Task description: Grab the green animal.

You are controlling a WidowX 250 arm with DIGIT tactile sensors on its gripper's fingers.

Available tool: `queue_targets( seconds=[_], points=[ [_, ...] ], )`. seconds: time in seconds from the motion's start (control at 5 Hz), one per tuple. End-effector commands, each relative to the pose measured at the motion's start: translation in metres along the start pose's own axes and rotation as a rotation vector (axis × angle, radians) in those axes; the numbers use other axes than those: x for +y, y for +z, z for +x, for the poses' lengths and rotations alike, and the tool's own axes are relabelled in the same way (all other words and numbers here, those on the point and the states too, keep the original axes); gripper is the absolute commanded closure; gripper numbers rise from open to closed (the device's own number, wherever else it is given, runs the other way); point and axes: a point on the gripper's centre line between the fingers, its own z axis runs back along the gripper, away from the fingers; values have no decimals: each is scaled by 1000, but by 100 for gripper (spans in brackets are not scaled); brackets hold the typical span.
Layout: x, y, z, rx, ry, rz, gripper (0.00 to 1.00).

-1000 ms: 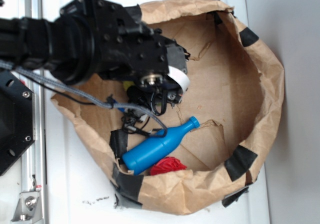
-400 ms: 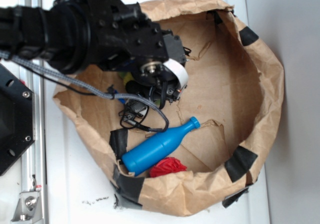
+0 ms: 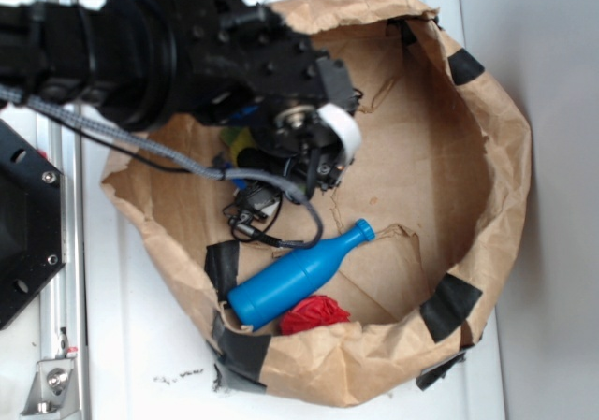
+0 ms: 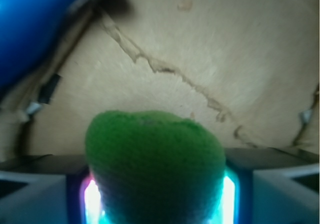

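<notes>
Black robot gripper (image 4: 155,194) pinched onto the fuzzy lime-green plush animal (image 4: 155,169), squeezed between both fingers in the wrist view. Glimpsed from the exterior view as a sliver of green (image 3: 238,145) beneath the black arm, inside the crumpled brown paper bag (image 3: 487,158). Lay nearby on the bag floor: smooth blue plastic bottle (image 3: 295,277), touching a small red ball (image 3: 314,312).

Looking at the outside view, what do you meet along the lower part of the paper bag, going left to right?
Smooth blue plastic bottle lying on its side, then small red ball, then black tape patch on the crumpled brown paper bag's right wall.
</notes>
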Motion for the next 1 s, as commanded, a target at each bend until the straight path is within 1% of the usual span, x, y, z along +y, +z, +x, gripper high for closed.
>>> queue_targets(
  seconds=[0.0, 0.2, 0.4, 0.6, 0.8],
  points=[
    [-11, 112, 27, -67, 188, 86, 100],
    [-17, 154, 40, -15, 362, 106, 100],
    [-25, 153, 47, 11, 471, 126, 100],
    [-31, 155, 49, -27, 446, 88, 100],
    [-32, 152, 49, -42, 442, 112, 100]
  ],
)
